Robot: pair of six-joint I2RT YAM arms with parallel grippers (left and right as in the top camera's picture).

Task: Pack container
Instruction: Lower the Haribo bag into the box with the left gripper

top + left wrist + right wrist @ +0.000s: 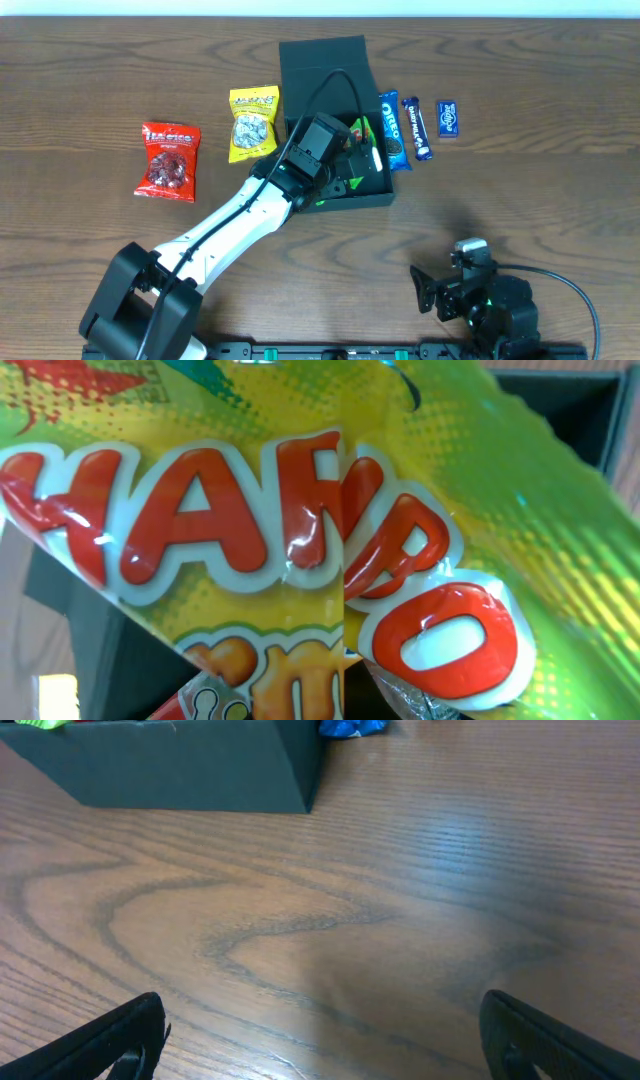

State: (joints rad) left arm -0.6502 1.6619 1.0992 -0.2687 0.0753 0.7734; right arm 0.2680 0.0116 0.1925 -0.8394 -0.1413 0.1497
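Note:
The dark teal container (322,62) stands at the table's middle back with its flap lid open; its side wall also shows in the right wrist view (180,770). My left gripper (348,165) is down inside it, shut on a green-yellow Haribo packet (361,131). That packet (300,510) fills the left wrist view and hides the fingers. My right gripper (424,290) is open and empty low over the bare wood near the front edge, apart from the container; its fingers frame the table in the right wrist view (325,1030).
A blue Oreo packet (392,140), a Dairy Milk bar (416,128) and a small blue packet (448,118) lie just right of the container. A yellow snack bag (254,123) and a red snack bag (169,160) lie to its left.

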